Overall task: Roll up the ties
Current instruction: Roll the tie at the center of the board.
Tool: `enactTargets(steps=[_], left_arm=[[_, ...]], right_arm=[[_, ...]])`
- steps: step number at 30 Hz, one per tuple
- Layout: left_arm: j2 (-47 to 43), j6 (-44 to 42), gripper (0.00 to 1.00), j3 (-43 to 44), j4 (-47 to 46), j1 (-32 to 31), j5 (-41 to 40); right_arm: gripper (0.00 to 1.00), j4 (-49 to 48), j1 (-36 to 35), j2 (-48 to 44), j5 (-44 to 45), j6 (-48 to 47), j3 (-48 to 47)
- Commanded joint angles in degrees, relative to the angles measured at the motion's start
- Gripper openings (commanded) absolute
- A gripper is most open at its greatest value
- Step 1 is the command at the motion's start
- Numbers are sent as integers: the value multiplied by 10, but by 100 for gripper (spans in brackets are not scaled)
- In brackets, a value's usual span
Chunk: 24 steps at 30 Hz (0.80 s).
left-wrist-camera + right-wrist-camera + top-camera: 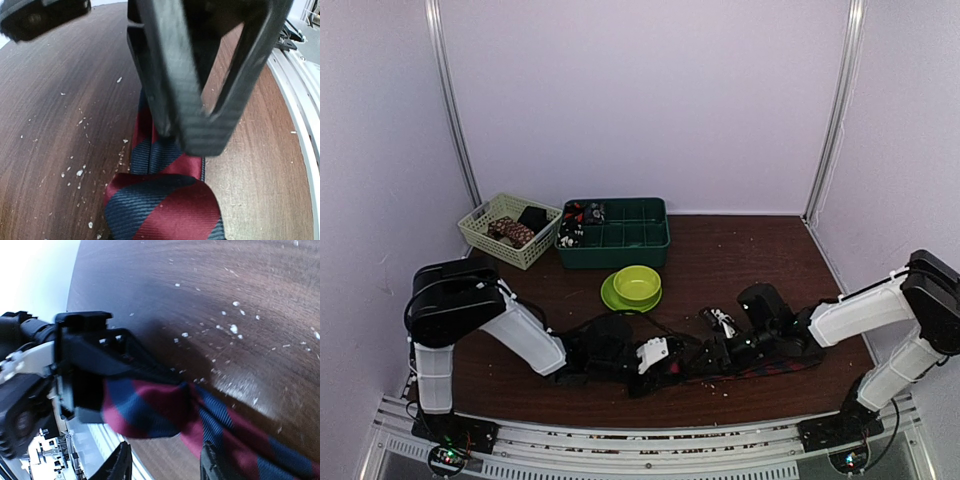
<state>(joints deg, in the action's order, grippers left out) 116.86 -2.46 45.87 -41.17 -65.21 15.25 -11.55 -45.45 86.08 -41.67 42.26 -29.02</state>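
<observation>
One red-and-navy striped tie (772, 368) lies along the near part of the table, running right from where the two grippers meet. In the right wrist view its folded end (150, 407) bulges out of my left gripper (85, 372), which is shut on it. The left wrist view has the same fold (165, 205) at the bottom, with the flat tie beyond. My right gripper (164, 457) is open. Its fingers (200, 100) stand apart over the tie, just beyond the fold. From above, the left gripper (668, 362) and right gripper (716, 352) nearly touch.
A lime-green bowl (637, 283) on a plate (611, 297) stands behind the grippers. Further back are a dark green divided tray (640, 240) and a pale basket (485, 232), both holding small dark items. A small black-and-white piece is part of the right gripper. The metal rail (650, 440) borders the near edge.
</observation>
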Motion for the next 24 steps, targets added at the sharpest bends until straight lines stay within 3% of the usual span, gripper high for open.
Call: enactTargets(steps=[1,6,11,16,20,24], left_arm=[[10,-28,17,-4,116,3,-6],[11,-25,17,-5,113,3,-5],[12,-27,17,-6,113,3,-2],[12,-32,17,-1,119,3,-1],[12,-33,17,0,124,3,-1],[12,-29,17,-4,121,3,-2]], right_arm=[[49,61,-10,-22,10,4,-24],[49,57,-27,26,18,17,-52],[43,23,-28,71,29,40,-65],[25,-23,-27,81,16,69,-48],[42,-14,-27,42,1,64,-36],[47,62,-22,4,26,25,-62]])
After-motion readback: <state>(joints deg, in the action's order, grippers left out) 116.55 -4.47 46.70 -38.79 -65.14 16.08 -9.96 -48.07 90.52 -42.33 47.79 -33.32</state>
